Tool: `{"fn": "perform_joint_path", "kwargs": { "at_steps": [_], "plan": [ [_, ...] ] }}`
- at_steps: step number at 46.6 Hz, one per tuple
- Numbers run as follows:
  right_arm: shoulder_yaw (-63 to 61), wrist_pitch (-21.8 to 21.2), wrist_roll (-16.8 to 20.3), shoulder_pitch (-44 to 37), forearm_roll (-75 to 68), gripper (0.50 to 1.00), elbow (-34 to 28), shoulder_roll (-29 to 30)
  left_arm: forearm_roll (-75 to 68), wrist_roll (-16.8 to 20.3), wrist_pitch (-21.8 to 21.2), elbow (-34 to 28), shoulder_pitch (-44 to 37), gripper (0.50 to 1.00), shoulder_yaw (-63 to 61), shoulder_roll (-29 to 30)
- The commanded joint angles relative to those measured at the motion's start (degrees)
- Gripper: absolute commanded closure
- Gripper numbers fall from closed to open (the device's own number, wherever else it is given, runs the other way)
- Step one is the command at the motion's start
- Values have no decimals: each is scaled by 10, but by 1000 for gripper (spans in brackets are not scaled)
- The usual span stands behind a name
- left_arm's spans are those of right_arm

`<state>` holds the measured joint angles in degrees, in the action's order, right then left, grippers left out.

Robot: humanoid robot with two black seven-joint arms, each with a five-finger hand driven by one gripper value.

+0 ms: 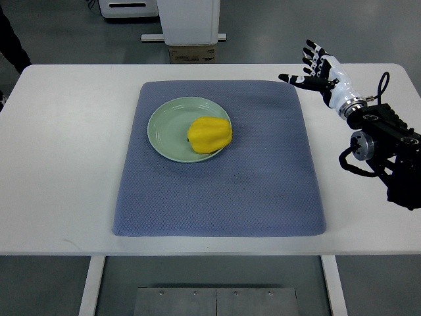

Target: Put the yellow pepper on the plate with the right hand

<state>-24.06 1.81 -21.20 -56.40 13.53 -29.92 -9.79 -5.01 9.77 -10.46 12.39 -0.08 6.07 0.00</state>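
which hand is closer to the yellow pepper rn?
Right. The right hand hovers open off the mat's far right corner, well clear of the yellow pepper on the plate. The left hand isn't in view.

Yellow pepper; pale green plate; blue-grey textured mat; white table.

No readable text, labels, brand marks, nos. or signs anywhere in the top view. Cardboard box at 12 o'clock beyond the tabletop has a pale strip, poss. tape or a label, but too small & blurred to read.
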Motion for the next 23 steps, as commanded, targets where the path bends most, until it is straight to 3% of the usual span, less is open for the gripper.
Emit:
{"fn": "perform_joint_path", "kwargs": {
  "at_steps": [1, 6, 23],
  "plan": [
    [-42, 24, 1, 15, 0, 500, 0, 6, 0, 0, 0, 1, 0, 500, 0, 0],
    [-63, 54, -2, 18, 0, 500, 6, 15, 0, 0, 0, 0, 0, 500, 0, 0],
    [-123, 55, -1, 45, 0, 500, 17, 52, 0, 0, 0, 0, 0, 500, 0, 0]
  ]
}}
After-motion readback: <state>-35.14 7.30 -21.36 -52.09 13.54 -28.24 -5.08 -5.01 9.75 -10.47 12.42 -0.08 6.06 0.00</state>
